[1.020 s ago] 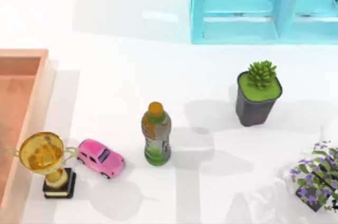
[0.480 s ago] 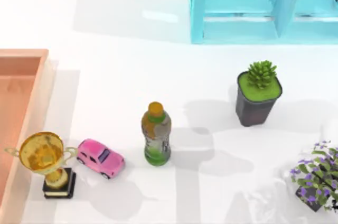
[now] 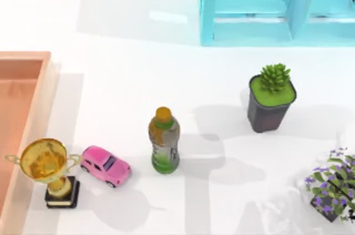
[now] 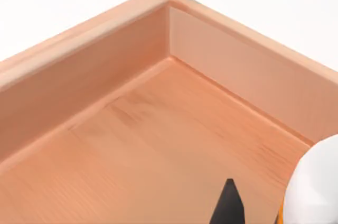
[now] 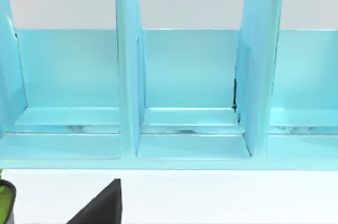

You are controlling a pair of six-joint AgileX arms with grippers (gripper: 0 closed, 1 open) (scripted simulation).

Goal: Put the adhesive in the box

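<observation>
Left wrist view puts the adhesive [image 4: 316, 184] at the picture's edge as a white rounded body with a sliver of orange label, hanging over the salmon floor of the box [image 4: 105, 76] near an inside corner. One dark fingertip of the left gripper [image 4: 228, 205] shows just beside it; I cannot tell whether the fingers are clamped on the bottle or parted, since the second finger and the contact are hidden.

My judgement is that the task is near its end, with only the release left. The risk is a drop from too high: the bottle is rounded and could bounce, roll or topple against the wall. If it stands close to the thick wall, a sideways drift could catch the rim.

Besides the bottle above it, the stretch of box floor seen here is bare wood grain.

From the top view, the box [image 3: 45, 74] lies at the table's left edge. Just beside it stands a gold trophy [image 3: 47, 163], then a pink toy car [image 3: 105, 165], a green drink bottle [image 3: 164, 141], a potted succulent [image 3: 272, 96] and a purple-flowered plant [image 3: 333, 185].

At the far side, the turquoise shelf [image 3: 249, 8] holds nothing in the compartments facing the right wrist camera, where one dark finger of the right gripper [image 5: 100, 205] shows, parked; its state I cannot tell.
</observation>
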